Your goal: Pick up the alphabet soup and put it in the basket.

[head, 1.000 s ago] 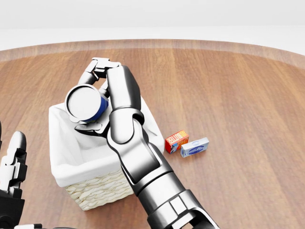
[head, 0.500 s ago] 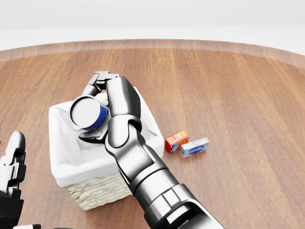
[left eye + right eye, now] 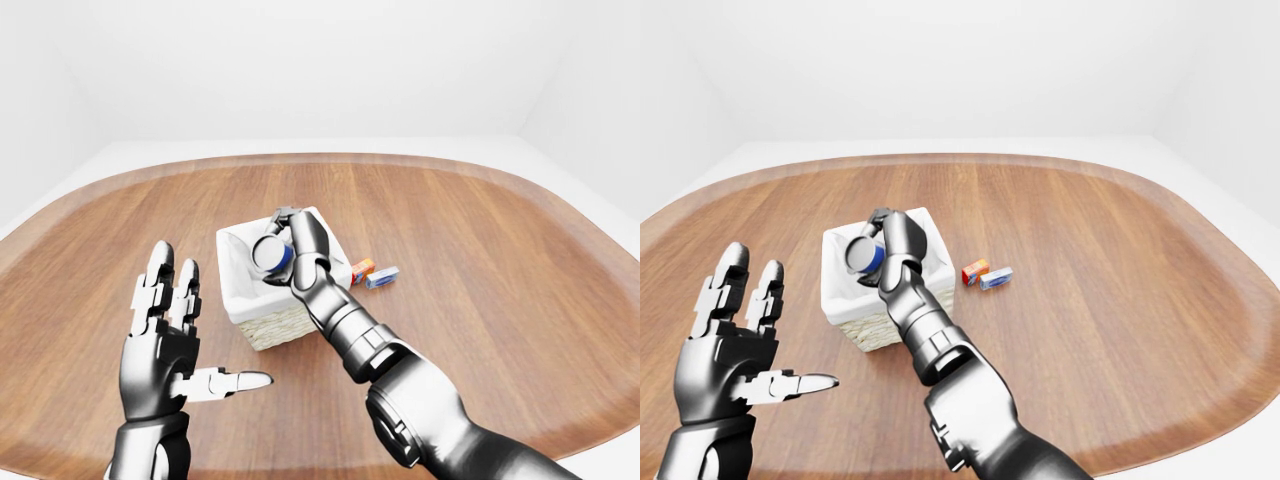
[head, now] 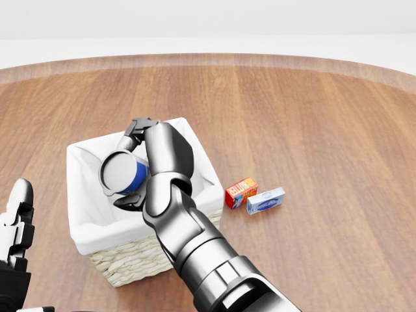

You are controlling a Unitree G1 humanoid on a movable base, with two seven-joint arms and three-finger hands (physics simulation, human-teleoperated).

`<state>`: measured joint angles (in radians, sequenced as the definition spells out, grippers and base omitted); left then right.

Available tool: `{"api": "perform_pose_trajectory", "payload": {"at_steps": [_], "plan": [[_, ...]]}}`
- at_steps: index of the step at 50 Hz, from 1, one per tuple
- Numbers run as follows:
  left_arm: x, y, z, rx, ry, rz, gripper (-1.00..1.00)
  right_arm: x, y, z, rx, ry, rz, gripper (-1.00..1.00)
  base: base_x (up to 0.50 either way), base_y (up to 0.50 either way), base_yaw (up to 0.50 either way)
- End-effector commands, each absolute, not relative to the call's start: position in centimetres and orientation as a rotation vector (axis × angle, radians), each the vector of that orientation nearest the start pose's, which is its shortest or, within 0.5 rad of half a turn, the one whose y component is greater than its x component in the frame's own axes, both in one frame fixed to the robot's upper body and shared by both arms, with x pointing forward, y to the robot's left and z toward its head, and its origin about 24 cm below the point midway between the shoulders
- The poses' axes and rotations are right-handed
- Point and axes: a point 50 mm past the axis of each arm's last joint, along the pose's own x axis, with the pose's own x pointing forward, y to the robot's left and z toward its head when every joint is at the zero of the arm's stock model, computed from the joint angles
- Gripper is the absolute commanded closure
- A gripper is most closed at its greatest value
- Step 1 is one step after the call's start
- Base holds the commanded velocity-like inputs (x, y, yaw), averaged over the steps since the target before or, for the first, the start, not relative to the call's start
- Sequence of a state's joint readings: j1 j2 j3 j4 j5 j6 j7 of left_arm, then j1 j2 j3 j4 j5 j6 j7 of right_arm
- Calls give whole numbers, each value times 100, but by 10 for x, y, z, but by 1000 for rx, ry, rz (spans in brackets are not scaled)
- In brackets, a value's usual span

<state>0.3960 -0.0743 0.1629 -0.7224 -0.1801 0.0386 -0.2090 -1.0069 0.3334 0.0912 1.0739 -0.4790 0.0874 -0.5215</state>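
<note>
1. Right hand [image 4: 133,162]: the arm reaches in from the bottom of the head view and bends over the basket [image 4: 81,240]; the fingers [image 4: 136,127] are clamped round the alphabet soup [image 4: 123,174].
2. Alphabet soup: a can with a blue side and a pale grey end, tilted so that the end faces the camera. It sits within the basket's opening, above the white lining; whether it touches the lining cannot be told.
3. Basket: a woven, pale square container with a white cloth liner, standing on the wooden table [image 4: 312,117], left of centre in the head view.
4. Left hand [image 3: 165,345]: raised at the lower left of the left-eye view, well apart from the basket, palm upright, fingers spread apart and holding nothing, thumb [image 3: 225,382] pointing right.
5. Red-orange box [image 4: 241,192] and white-blue box [image 4: 265,201]: lying on the table just right of the basket, close beside each other; whether they touch is unclear.
</note>
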Motion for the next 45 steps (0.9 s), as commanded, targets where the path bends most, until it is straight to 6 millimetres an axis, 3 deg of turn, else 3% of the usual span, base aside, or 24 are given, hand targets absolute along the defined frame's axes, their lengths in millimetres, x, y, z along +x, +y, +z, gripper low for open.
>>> {"api": "perform_pose_trajectory", "payload": {"at_steps": [1, 12, 13, 14, 45], "plan": [[162, 187, 126, -88, -332, 39, -100, 357, 39, 115, -465, -63, 57, 100, 0, 0, 0], [162, 186, 125, -87, -331, 36, -100, 356, 41, 116, -460, -67, 58, 100, 0, 0, 0], [162, 186, 126, -88, -331, 36, -100, 356, 41, 116, -463, -71, 60, -21, 0, 0, 0], [162, 186, 125, -87, -331, 35, -100, 355, 41, 116, -462, -72, 60, -100, 0, 0, 0], [163, 184, 124, -85, -327, 28, -100, 353, 42, 112, -466, -68, 64, -100, 0, 0, 0]]}}
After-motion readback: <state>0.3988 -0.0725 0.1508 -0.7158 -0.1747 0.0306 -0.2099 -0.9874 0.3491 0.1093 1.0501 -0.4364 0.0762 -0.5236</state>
